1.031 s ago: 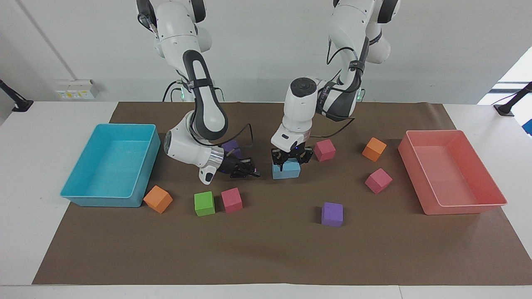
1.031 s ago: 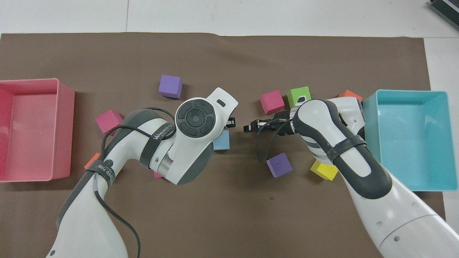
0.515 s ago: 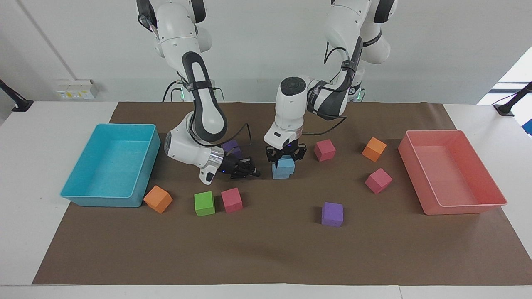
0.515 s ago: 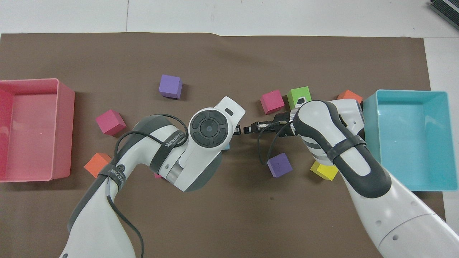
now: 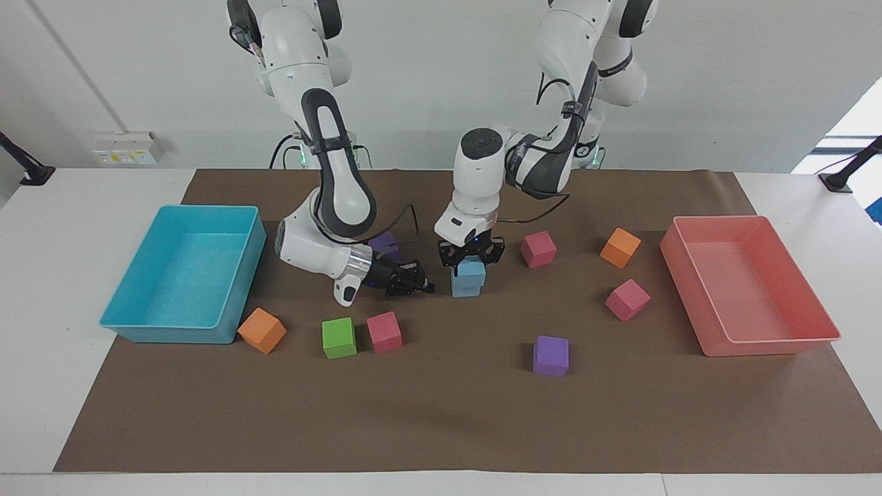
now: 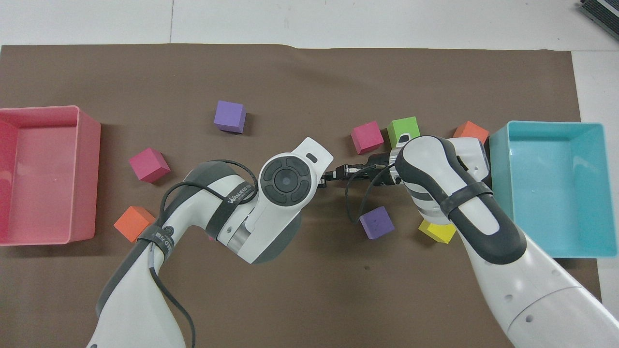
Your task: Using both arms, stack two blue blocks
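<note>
The left gripper (image 5: 472, 256) is clamped on the upper blue block (image 5: 472, 269), coming straight down from above. That block sits on the lower blue block (image 5: 466, 285), with its edges slightly off those of the one beneath. Both are matte, light sky-blue cubes, stacked mid-mat. From overhead the left arm's wrist hides them entirely.

The right gripper (image 5: 422, 285) has its fingertips pressed together on nothing. It lies low and slants downward just beside the stack, toward the right arm's end of the table, tip pointing at the lower block.

Counting the cubes: two blue, two purple, three pink, two orange, one green, one yellow. A purple cube (image 5: 384, 243) sits by the right arm's wrist, nearer the robots. A green cube (image 5: 339, 337) and a pink cube (image 5: 384, 331) sit side by side, farther out than the right gripper, and an orange cube (image 5: 262, 330) is at the corner of the turquoise tray (image 5: 138, 303). The yellow cube (image 6: 436, 231) peeks from under the right arm.

Toward the left arm's end lie a pink cube (image 5: 538, 249), an orange cube (image 5: 620, 247), another pink cube (image 5: 627, 300), a lone purple cube (image 5: 550, 355), and one pink tray (image 5: 772, 344).

The brown mat (image 5: 441, 427) lies bare along the edge farthest from the robots.
</note>
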Robot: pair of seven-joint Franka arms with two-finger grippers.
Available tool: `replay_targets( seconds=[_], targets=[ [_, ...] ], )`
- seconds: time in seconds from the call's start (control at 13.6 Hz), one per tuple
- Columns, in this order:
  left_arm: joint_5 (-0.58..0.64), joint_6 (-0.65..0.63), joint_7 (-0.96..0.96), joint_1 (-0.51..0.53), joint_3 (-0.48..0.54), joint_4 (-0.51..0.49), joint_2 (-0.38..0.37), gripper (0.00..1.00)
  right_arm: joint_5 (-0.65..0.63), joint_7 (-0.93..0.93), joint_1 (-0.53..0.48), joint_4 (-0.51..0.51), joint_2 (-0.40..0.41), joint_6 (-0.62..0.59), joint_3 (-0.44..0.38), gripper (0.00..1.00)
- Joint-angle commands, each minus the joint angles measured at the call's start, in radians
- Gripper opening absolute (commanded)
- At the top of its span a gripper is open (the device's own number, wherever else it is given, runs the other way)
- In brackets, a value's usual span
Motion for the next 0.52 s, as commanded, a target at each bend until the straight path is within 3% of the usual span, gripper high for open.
replay_targets(
  seconds=[0.0, 0.44],
  targets=[
    [0.025, 0.033, -0.014, -0.020, 0.015, -0.050, -0.038, 0.23, 0.036, -0.042, -0.005, -0.014, -0.003, 0.020, 0.008, 0.00],
    [0.025, 0.030, -0.012, -0.021, 0.015, -0.051, -0.040, 0.24, 0.036, -0.042, -0.005, -0.014, -0.003, 0.020, 0.008, 0.00]
  ],
)
